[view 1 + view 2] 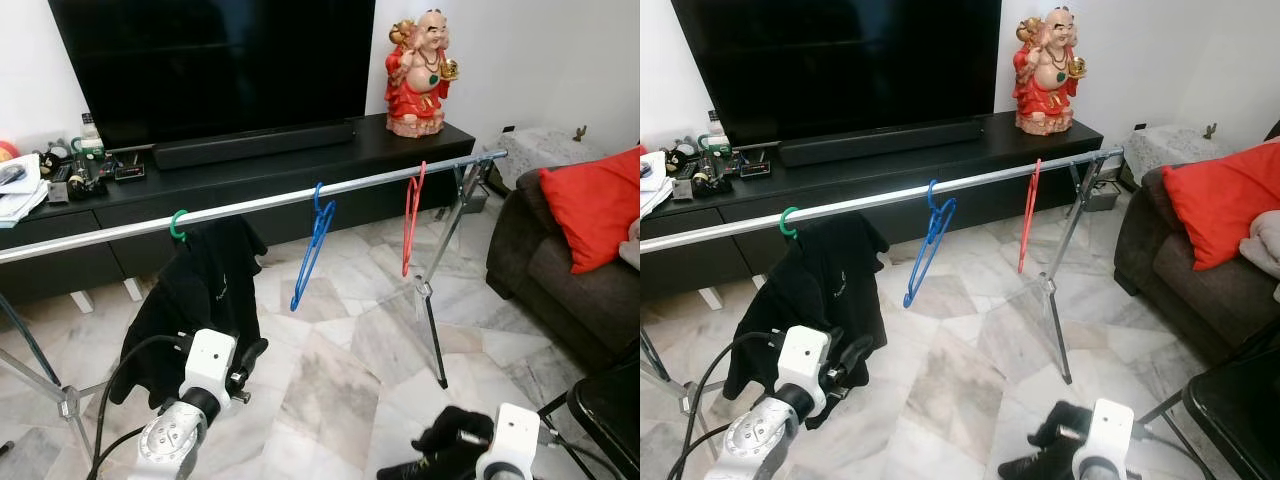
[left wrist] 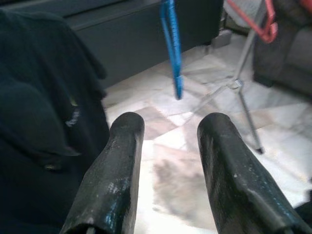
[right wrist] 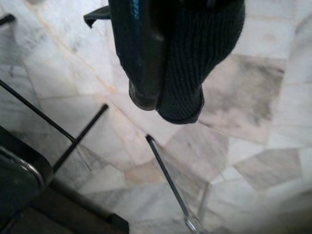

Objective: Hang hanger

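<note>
Long silver metal rail (image 1: 270, 203) spans room on tripod legs. Black garment (image 1: 195, 300) on green plastic hanger (image 1: 178, 224) hangs near rail's left end; blue plastic hanger (image 1: 312, 246) at mid-rail, red plastic hanger (image 1: 412, 215) toward right end. Left gripper (image 2: 168, 170) low beside garment, fingers spread, holding nothing. Right gripper (image 3: 161, 63) low over floor, clamped on dark knitted cloth (image 3: 204, 53); no hanger visible in it. Advice: raise hook above bare rail stretch, lower squarely, release only once seated.
</note>
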### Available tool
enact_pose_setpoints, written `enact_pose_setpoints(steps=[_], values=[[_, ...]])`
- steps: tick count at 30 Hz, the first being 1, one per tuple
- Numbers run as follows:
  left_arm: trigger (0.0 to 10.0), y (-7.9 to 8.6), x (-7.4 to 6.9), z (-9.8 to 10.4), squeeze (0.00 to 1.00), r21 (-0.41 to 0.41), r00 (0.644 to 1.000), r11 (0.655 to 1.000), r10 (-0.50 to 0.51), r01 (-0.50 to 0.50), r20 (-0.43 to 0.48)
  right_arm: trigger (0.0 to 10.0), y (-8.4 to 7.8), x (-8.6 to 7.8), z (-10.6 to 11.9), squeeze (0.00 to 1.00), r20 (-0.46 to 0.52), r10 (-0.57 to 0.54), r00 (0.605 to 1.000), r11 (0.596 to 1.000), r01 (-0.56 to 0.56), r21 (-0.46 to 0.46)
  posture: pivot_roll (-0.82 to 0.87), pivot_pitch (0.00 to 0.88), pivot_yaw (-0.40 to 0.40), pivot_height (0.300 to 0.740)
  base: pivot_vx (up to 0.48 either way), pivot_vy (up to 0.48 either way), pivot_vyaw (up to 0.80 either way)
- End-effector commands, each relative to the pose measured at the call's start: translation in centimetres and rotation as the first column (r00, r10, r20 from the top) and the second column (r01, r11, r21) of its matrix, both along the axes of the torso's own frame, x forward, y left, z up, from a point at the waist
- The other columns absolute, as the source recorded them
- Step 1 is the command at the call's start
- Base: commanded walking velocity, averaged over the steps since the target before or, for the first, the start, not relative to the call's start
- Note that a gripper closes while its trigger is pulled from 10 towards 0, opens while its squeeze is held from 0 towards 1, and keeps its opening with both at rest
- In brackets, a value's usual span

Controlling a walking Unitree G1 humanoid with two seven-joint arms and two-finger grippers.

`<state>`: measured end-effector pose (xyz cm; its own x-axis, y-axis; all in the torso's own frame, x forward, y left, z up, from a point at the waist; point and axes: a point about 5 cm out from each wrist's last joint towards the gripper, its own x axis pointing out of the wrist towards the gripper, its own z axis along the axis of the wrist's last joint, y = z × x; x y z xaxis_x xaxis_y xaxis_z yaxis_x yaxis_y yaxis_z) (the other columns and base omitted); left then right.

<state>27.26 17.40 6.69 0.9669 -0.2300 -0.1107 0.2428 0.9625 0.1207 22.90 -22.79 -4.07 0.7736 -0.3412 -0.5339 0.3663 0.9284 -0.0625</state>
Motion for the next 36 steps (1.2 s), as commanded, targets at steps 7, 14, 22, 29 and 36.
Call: enact_pose_setpoints(steps=[7,14,22,29,36], values=[[10.0,1.0,1.0,1.1,0.0,0.022,0.999,1.0,0.013,-0.014,0.034,10.0,-2.1,0.1,1.1,0.0,0.057,-0.054,0.997,0.991,0.06,-0.119,0.09,0.0,0.032,0.74,0.0,0.0,0.0],[10.0,0.5,0.9,0.9,0.0,-0.01,1.0,1.0,-0.003,0.004,0.03,10.0,-2.6,0.2,1.9,0.0,0.128,-0.105,0.986,0.978,0.126,-0.167,0.09,0.0,0.039,0.74,0.0,0.0,0.0],[10.0,0.1,1.0,1.0,0.0,-0.014,0.999,0.999,-0.03,0.031,0.025,10.0,-2.2,0.3,1.8,0.0,0.138,-0.107,0.985,0.979,0.129,-0.16,0.09,0.0,0.046,0.74,0.0,0.0,0.0],[10.0,-0.1,1.0,1.0,0.0,-0.021,0.999,0.999,-0.048,0.049,0.021,10.0,-1.9,0.5,1.8,0.0,0.138,-0.106,0.985,0.98,0.127,-0.152,0.09,0.0,0.047,0.74,0.291,0.0,0.0],[10.0,-0.3,0.9,0.9,0.0,-0.024,0.998,0.998,-0.064,0.064,0.014,10.0,-1.7,0.6,1.7,0.0,0.133,-0.115,0.984,0.985,0.131,-0.116,0.1,0.0,0.048,0.74,0.311,0.0,-0.33]])
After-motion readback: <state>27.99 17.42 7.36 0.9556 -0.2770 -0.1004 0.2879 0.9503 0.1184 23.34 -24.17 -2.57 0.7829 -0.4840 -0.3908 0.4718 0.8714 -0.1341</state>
